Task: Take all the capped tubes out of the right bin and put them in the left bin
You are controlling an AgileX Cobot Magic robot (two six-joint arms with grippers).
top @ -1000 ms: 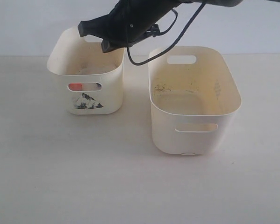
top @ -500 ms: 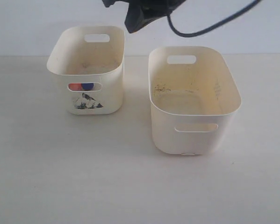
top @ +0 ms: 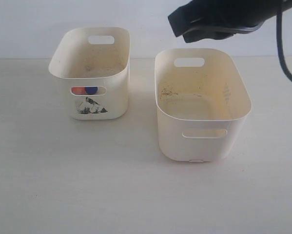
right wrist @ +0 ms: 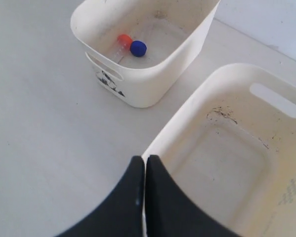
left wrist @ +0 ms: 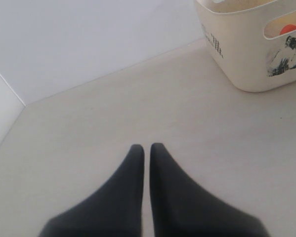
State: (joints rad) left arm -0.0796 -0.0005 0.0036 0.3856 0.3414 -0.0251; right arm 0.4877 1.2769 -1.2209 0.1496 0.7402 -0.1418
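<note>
Eyes on the capped tubes: an orange-red screw cap [right wrist: 124, 39] and a blue screw cap [right wrist: 138, 48] lie side by side on the floor of the smaller cream plastic bin with the black mountain picture [right wrist: 157, 79]. Their clear bodies run away from the caps. Whether more tubes lie in there, I can't make out. The larger plain cream plastic bin [right wrist: 197, 111] just beside it shows me a bare, stained floor with no tube that I can see.

My right gripper [right wrist: 145, 159] hangs above the big bin's rim, jaws pressed together on nothing. My left gripper [left wrist: 146, 146] sits low over the pale tabletop [left wrist: 88, 148], off to one side of the small bin, likewise closed and empty.

I judge the transfer done or nearly so. Next I'd check the big bin's corners, then park both arms.
</note>
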